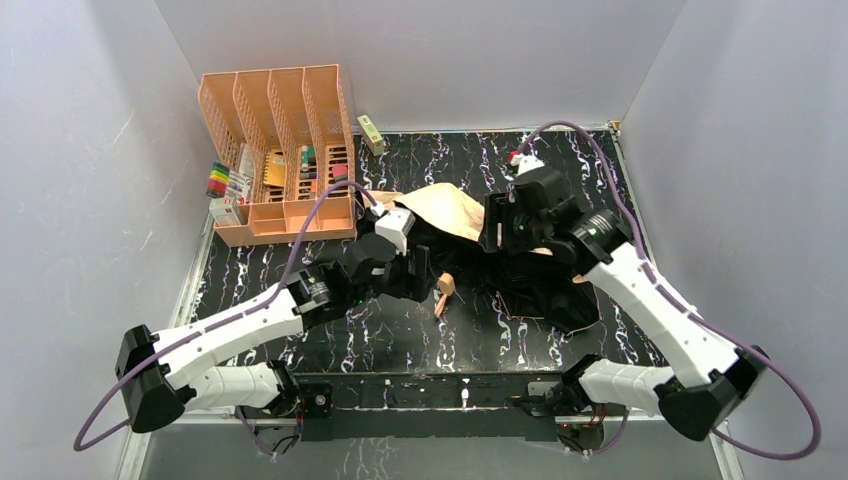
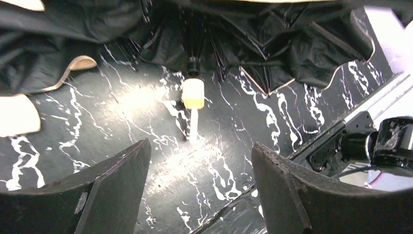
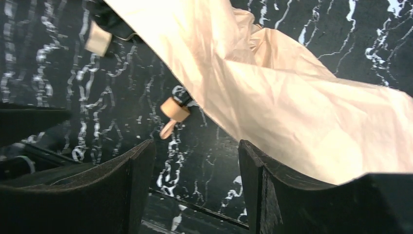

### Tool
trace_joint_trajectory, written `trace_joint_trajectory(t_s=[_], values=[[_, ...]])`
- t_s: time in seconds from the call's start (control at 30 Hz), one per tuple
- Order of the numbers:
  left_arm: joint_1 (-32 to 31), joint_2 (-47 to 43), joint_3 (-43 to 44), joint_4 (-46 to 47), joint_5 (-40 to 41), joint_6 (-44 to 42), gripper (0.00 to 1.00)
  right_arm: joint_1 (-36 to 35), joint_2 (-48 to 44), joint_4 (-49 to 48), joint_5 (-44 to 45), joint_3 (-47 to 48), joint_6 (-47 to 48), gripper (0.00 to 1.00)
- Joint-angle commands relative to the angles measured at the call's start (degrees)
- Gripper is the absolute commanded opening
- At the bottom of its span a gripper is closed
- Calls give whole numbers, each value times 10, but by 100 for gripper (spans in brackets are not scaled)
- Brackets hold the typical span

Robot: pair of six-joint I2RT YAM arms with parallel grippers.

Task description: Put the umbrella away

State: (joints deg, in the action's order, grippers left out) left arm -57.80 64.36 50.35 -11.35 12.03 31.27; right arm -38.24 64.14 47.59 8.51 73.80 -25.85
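At the far left I saw the organizer (image 1: 280,150) standing on the surface (image 1: 330,345), with markers (image 1: 222,183) just beside its left wall. My left pincer (image 2: 199,187) hung with its jaws spread wide and nothing between them. It was over bare surface and faced the handle (image 2: 193,93). The umbrella (image 1: 450,208) lay crumpled and half spread in the middle of the surface, right of the organizer. Its peach fabric showed on the far side and its black lining was bunched toward the near right. The handle pointed to the near side, with a strap (image 2: 193,126) trailing from its end. My right pincer (image 3: 195,192) was likewise spread wide and empty, hovering above the peach fabric, which ran past its right side.
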Motion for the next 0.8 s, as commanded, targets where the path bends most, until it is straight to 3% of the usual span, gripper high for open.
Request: trace_joint_trajectory(t_s=[0.0,0.33,0.53,0.77], values=[[20,-3,94,-101,47,-52,75,7,39,17,40,52,56,69],[180,192,321,-81,-107,-167,75,69,87,-34,43,16,77,61],[218,310,337,-45,-167,-219,71,97,120,-92,12,-31,82,60],[220,391,305,-10,-225,-227,66,119,165,-165,-35,-112,76,59]])
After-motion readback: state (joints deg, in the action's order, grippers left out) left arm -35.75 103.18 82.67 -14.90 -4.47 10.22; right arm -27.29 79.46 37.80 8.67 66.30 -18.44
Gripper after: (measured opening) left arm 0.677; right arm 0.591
